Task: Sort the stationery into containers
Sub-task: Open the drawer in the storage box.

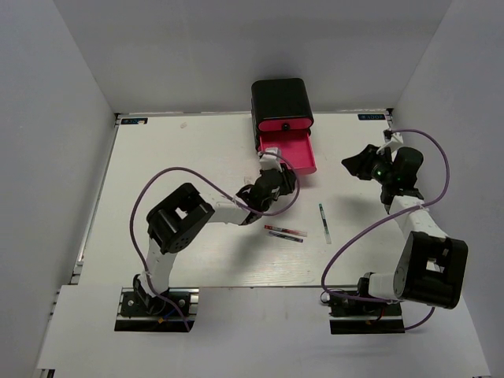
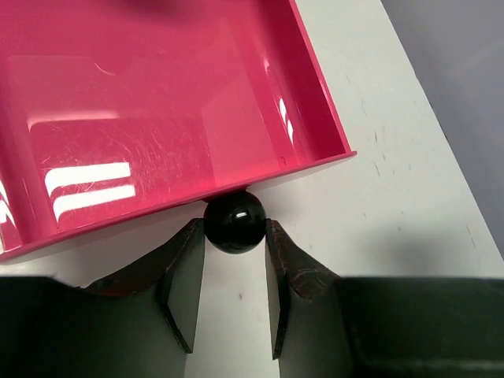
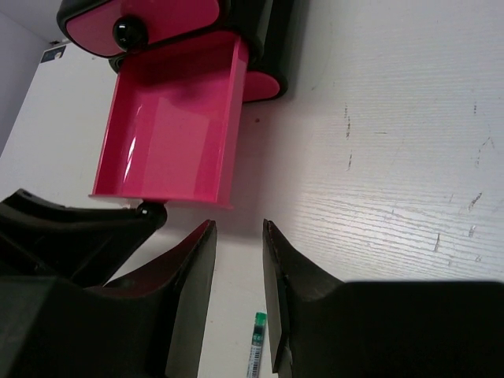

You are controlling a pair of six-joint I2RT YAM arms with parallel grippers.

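Nearer the arms than the pulled-out glossy pink plastic drawer (image 1: 293, 151), two thin pens with red and dark marks (image 1: 285, 231) are lying almost left-to-right on the white surface (image 1: 181, 157). A thin green-capped pen (image 1: 324, 222) to their right is lying near-to-far. At the drawer's front, the left gripper (image 2: 234, 236) is pinching the black round knob (image 2: 234, 222) between its fingers (image 2: 185, 276); both wrist views are showing this contact. The drawer is pointing toward the arms, out of the black rounded cabinet (image 1: 281, 98) behind it. Right of the drawer, the right gripper (image 3: 239, 232) is hovering with fingers parted, holding nothing. Its camera and the top view are showing a closed pink upper drawer (image 3: 157, 20).
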